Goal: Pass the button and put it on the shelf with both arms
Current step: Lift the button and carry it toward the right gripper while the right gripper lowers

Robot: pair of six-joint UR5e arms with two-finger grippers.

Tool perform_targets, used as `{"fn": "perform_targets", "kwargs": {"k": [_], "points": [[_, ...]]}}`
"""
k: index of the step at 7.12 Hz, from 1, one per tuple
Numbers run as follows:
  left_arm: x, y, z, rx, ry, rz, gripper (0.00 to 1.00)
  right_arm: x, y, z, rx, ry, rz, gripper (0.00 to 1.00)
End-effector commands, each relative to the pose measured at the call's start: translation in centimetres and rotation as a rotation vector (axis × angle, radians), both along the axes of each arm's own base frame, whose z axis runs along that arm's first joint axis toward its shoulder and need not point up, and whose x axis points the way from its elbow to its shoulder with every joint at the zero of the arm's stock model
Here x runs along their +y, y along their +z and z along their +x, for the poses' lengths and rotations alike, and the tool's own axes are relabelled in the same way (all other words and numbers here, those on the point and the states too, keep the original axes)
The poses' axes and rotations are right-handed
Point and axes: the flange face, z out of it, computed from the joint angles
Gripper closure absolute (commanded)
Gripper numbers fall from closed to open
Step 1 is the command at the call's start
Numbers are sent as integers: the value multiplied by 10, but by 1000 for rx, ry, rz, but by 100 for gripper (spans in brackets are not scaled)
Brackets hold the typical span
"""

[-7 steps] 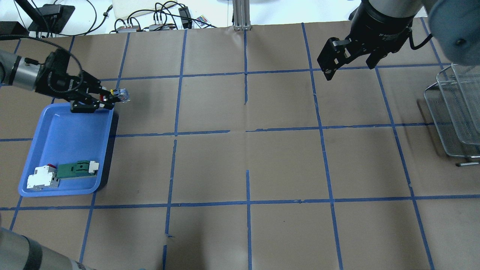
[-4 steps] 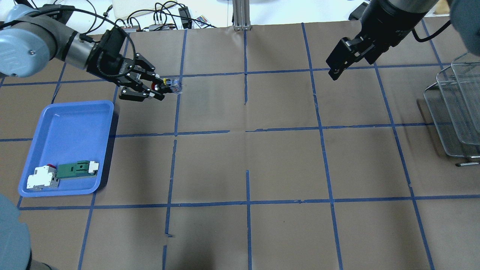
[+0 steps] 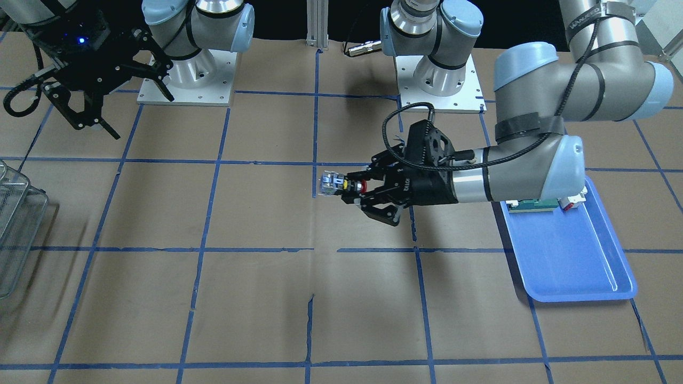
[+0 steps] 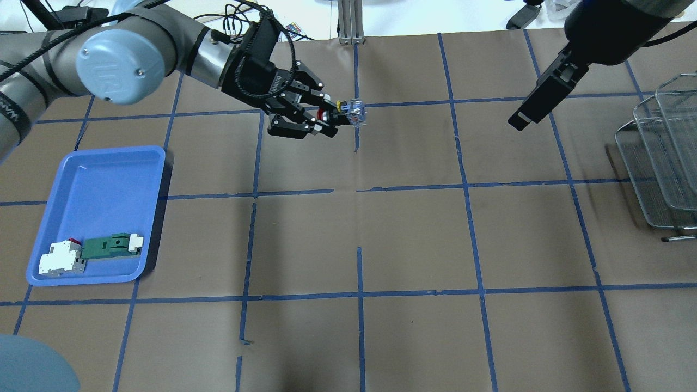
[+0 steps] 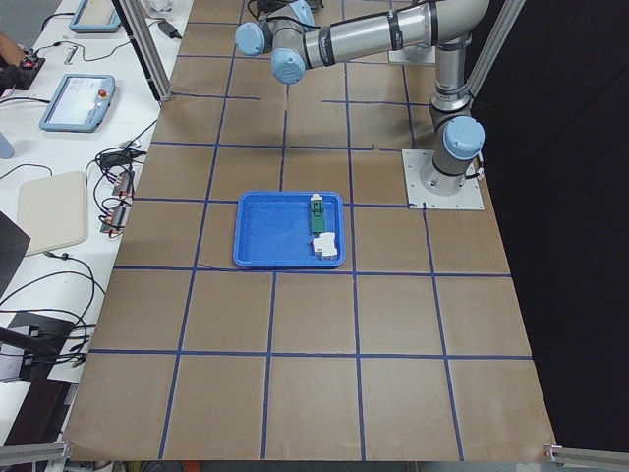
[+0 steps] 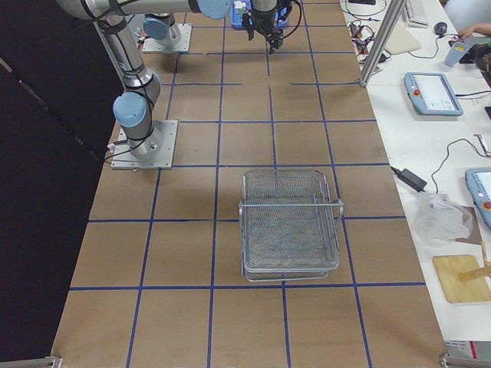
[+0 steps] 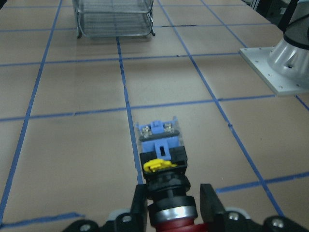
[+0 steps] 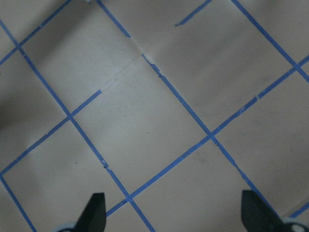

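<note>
Since the earlier frame, your left arm has swung away from the blue tray by the left edge of the worktop. It has carried the button out over the middle, about midway between the left and right edges and clear of the surface. The right gripper has meanwhile turned, so that it now shows edge-on from overhead.

Left gripper: closed on the button, its fingers pinching the black collar just ahead of the red cap. The blue-and-yellow body juts out free, pointing toward the right edge.

Right gripper: jaws spread wide, holding nothing, aimed down at the worktop and well apart from the button.

Handling (a judgement): the button looks like light, rigid plastic, unlikely to deform. Its round cap and collar could let it twist in a pinch. You would do best to take it by the flat sides of the exposed block body, the only part left free.

Pose: the left forearm reaches out nearly level, with the wrist in line. The right arm hangs over the far right part of the worktop, near the wire shelf at the right edge. A green block and a white block lie at the tray's end toward the near edge.
</note>
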Motion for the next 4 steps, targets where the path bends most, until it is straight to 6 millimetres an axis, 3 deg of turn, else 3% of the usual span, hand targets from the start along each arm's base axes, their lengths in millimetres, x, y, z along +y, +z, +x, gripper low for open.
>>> {"fn": "perform_targets", "kwargs": {"k": [1,2,4], "points": [[16,30,-69,-22,-25,70,100,8,-1,4,-48,293,-78,0],[26,39,-86,-25,-45,70,100,16,5,10,-89,307,-97,0],[39,51,-105,13,-65,62,100,18,-2,19,-186,370,-133,0]]}}
